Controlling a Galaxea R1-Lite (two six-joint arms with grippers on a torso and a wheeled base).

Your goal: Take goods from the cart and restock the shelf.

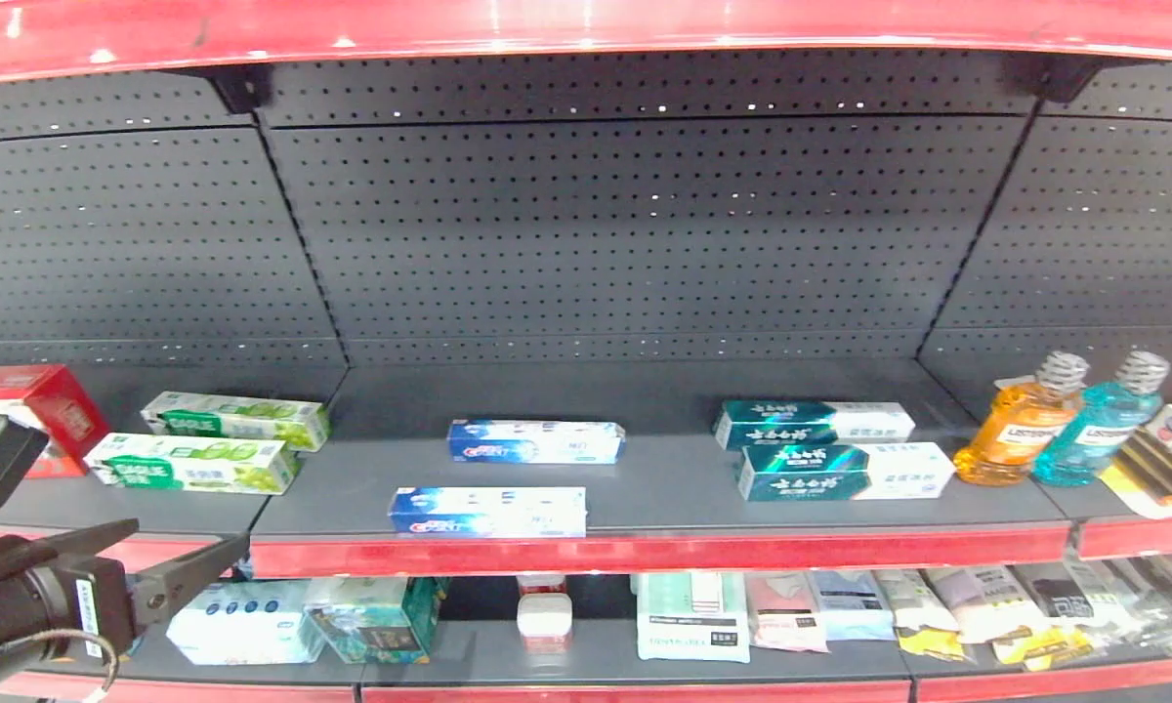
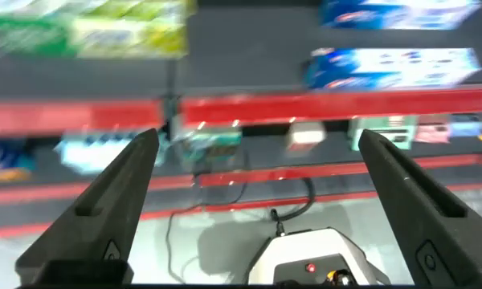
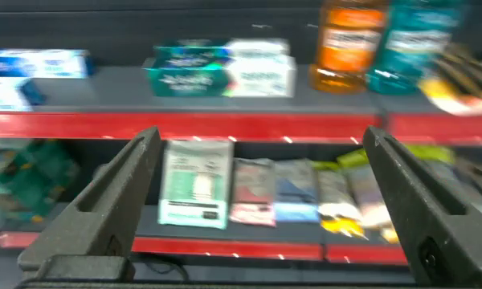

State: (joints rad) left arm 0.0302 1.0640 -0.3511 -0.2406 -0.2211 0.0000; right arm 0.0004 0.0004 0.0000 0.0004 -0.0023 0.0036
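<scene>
Head view, two blue boxes (image 1: 536, 441), two teal boxes (image 1: 845, 472), two bottles (image 1: 1021, 430)

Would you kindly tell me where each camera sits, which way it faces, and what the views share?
Head view: on the head, facing forward and down at the red-edged shelf; the left gripper shows lower left.
Left wrist view: on the left wrist, facing the shelf front by the green boxes; own open jaws frame it.
Right wrist view: on the right wrist, facing the teal boxes and orange bottle; the right gripper's open jaws frame it.
Shared: both wrist views hold the blue toothpaste boxes.
</scene>
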